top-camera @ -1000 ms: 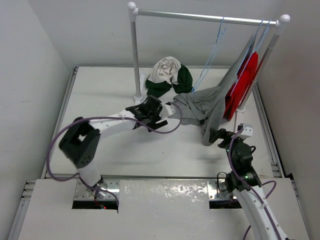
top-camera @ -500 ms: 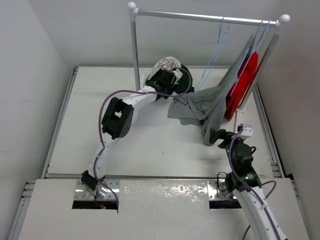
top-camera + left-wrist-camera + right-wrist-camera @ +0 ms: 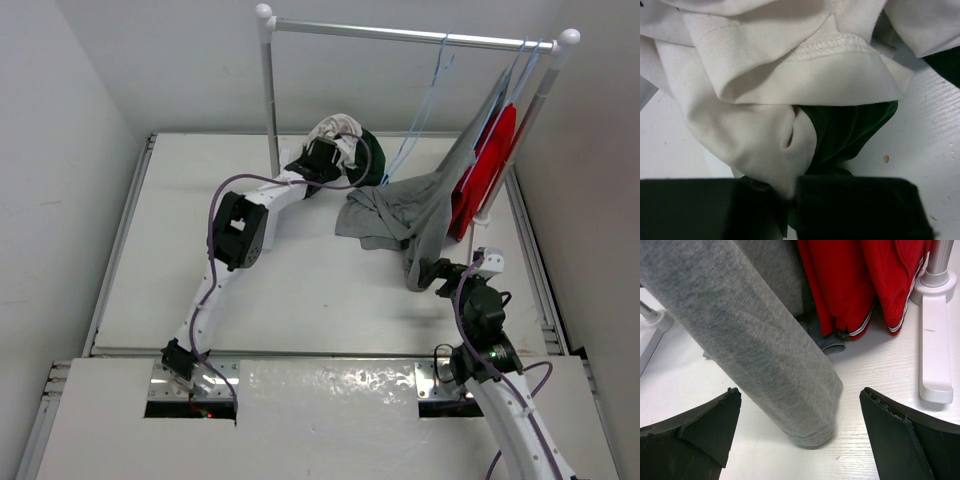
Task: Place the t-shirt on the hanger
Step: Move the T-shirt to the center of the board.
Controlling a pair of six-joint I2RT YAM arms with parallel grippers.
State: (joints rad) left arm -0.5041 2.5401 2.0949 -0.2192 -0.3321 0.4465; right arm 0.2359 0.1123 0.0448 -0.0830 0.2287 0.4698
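Left arm (image 3: 275,192) reached to crumpled cream-and-green t-shirt (image 3: 338,130), left jaws clamped on its cloth, right jaws wide open, empty.

A grey shirt (image 3: 765,340) hangs to the table (image 3: 880,365) between spread fingers (image 3: 695,440), red shirt (image 3: 860,285) behind.

Buried in t-shirt (image 3: 335,127) folds: left pincer (image 3: 338,156) tips; hanger (image 3: 424,108) lower end indistinct.

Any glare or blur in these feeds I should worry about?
Top external: glare only on the shiny plate at the near edge; the t-shirt reads clearly. Left wrist: t-shirt hem sharp, the left gripper a dark featureless mass. Right wrist: grey shirt sharp, evenly lit.
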